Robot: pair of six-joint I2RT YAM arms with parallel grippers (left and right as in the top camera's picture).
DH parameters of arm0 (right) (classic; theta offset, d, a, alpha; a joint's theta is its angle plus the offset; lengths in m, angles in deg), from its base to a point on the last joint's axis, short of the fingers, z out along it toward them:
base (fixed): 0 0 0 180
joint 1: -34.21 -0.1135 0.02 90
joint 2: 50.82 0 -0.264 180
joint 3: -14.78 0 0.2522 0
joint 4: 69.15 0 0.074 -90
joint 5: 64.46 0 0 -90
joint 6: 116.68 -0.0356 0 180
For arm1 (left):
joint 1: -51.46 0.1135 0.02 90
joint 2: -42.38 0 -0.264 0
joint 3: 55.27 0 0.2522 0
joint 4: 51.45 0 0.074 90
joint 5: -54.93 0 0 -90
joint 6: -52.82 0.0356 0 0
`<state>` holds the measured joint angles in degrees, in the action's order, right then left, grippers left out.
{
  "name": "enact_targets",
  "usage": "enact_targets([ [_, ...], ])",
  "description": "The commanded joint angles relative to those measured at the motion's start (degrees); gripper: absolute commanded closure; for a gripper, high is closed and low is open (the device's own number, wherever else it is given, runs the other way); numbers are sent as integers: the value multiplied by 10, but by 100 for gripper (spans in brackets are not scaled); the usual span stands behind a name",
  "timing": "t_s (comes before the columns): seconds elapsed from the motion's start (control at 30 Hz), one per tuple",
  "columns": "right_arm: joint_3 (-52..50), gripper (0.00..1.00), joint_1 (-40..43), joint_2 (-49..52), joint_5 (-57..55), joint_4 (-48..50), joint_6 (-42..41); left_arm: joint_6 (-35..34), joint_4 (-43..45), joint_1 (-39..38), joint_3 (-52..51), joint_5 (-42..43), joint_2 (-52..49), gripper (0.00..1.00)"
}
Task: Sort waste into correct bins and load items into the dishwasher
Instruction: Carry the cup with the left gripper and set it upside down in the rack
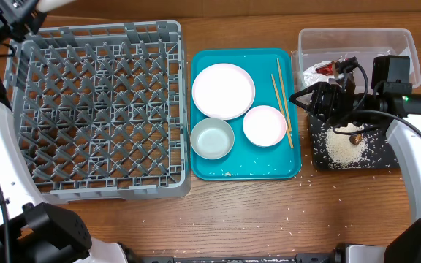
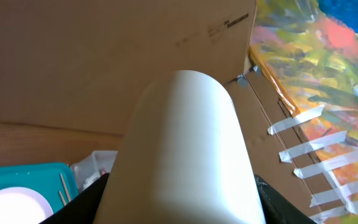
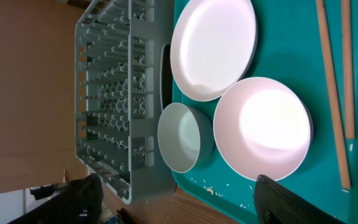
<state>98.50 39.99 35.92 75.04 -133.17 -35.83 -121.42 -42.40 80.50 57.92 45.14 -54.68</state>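
My left gripper point(image 1: 29, 10) is raised at the far left above the back corner of the grey dish rack point(image 1: 101, 33), shut on the small white cup point(image 2: 185, 149). A white plate point(image 1: 223, 90), a white bowl, a smaller grey-green bowl and the chopsticks point(image 1: 282, 102) lie on the teal tray point(image 1: 247, 169). My right gripper point(image 1: 310, 98) is open and empty, above the far left corner of the black tray point(image 1: 377, 159), which holds rice point(image 1: 340, 150) and a brown lump point(image 1: 356, 136). The red-and-white wrapper point(image 1: 324, 69) lies in the clear tub point(image 1: 357, 34).
Loose rice grains are scattered on the wooden table point(image 1: 283, 219) in front of the trays and on the teal tray's front edge point(image 3: 278, 186). The right wrist view shows the plate point(image 3: 213, 46), both bowls point(image 3: 263, 127) point(image 3: 180, 137) and the rack point(image 3: 110, 93).
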Motion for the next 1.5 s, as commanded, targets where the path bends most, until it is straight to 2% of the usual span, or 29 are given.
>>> enact_targets([
  [0.0,2,21,-3,3,0,0,5,18,-19,2,31,-32,0,83],
  [0.23,2,21,-3,3,0,0,7,10,-40,2,55,-72,0,84],
  [0.43,2,21,-3,3,0,0,7,57,-136,2,93,-100,0,85],
  [0.57,2,20,-3,3,0,0,7,124,-240,2,132,-116,0,85],
  [0.8,2,20,-3,3,0,0,7,325,-525,-5,227,-178,1,85],
  [1.0,2,20,-3,3,-3,0,7,508,-808,-45,303,-327,1,87],
  [1.17,2,17,-3,3,-28,-12,7,620,-1013,-118,316,-506,1,87],
  [1.33,2,17,-3,3,-30,-24,7,634,-1161,-226,289,-726,-2,87],
  [1.47,2,16,-3,3,-35,-28,7,626,-1196,-297,238,-754,-2,89],
])
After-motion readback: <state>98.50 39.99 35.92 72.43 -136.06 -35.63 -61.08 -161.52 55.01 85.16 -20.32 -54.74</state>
